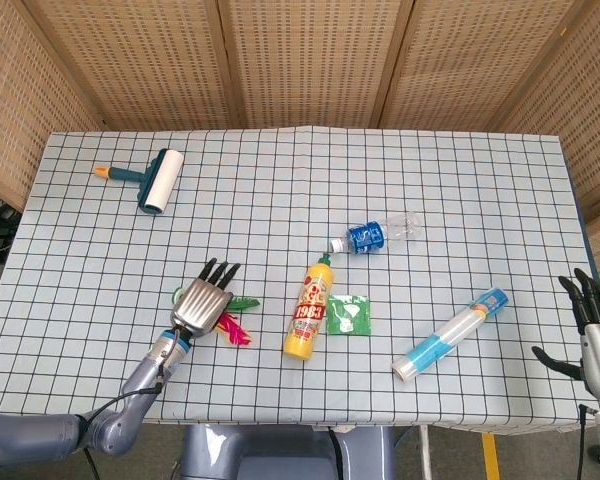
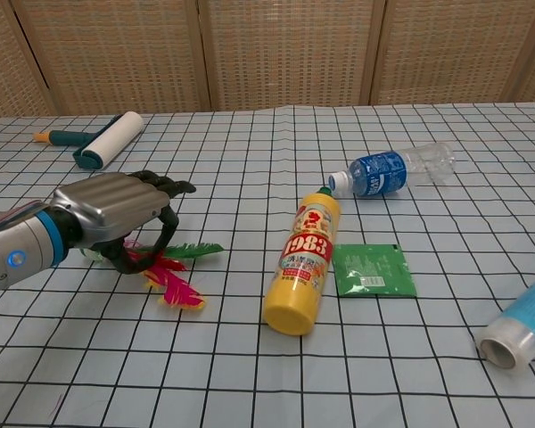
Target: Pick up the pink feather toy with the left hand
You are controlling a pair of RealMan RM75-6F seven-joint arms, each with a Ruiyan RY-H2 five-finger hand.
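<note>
A lint roller point(image 1: 150, 179), water bottle point(image 1: 377, 235), yellow bottle point(image 1: 309, 310), green sachet point(image 1: 347, 314) and film roll point(image 1: 450, 334) lie on the checked tablecloth point(image 1: 280, 200).

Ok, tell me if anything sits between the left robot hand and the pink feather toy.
Nothing visible does. The left robot hand is already over the base end of the pink feather toy, fingers curled down around it. The yellow bottle lies well to the side.

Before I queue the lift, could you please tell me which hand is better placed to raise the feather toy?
The left hand: its fingers are curled over the feather toy on the table. The right hand hangs open at the right table edge, beyond the film roll.
</note>
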